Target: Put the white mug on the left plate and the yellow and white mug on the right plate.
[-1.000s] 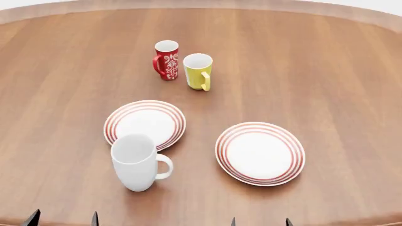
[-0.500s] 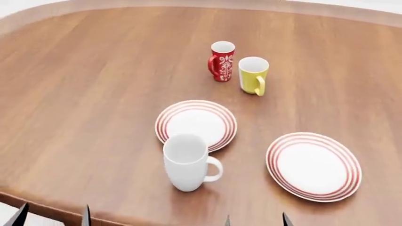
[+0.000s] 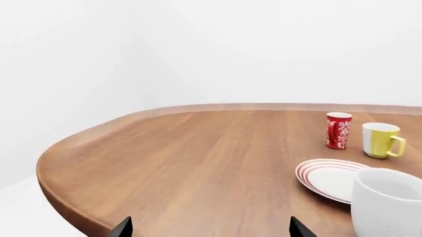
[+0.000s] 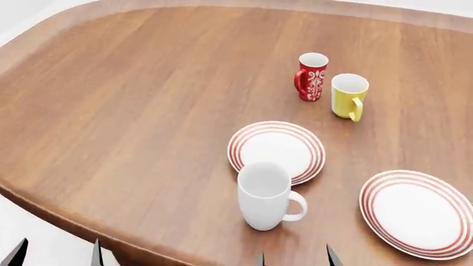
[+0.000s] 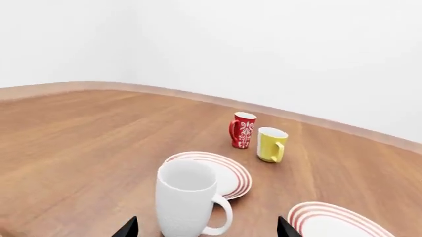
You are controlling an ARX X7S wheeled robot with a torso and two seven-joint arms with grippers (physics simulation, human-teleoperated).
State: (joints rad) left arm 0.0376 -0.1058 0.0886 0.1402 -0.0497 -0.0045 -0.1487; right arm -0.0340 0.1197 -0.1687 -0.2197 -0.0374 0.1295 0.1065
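Note:
The white mug (image 4: 264,195) stands upright on the table, handle to the right, just in front of the left plate (image 4: 276,148) and off it. On the far side of that plate is the yellow and white mug (image 4: 349,95), with the right plate (image 4: 417,213) bare at the right. My right gripper (image 4: 296,260) is open just short of the white mug (image 5: 186,197); its fingertips frame the mug without touching. Over the table's near edge my left gripper (image 4: 55,257) is open too, and empty. The left wrist view catches the white mug (image 3: 389,205) and the left plate (image 3: 329,177).
A red mug with a white pattern (image 4: 312,76) stands right beside the yellow one. The wooden table's curved edge (image 4: 88,219) runs across the lower left, with white floor beyond it.
In the head view everything on the table has slid to the right and the table's left edge has come into sight. The mugs and plates keep their places relative to each other.

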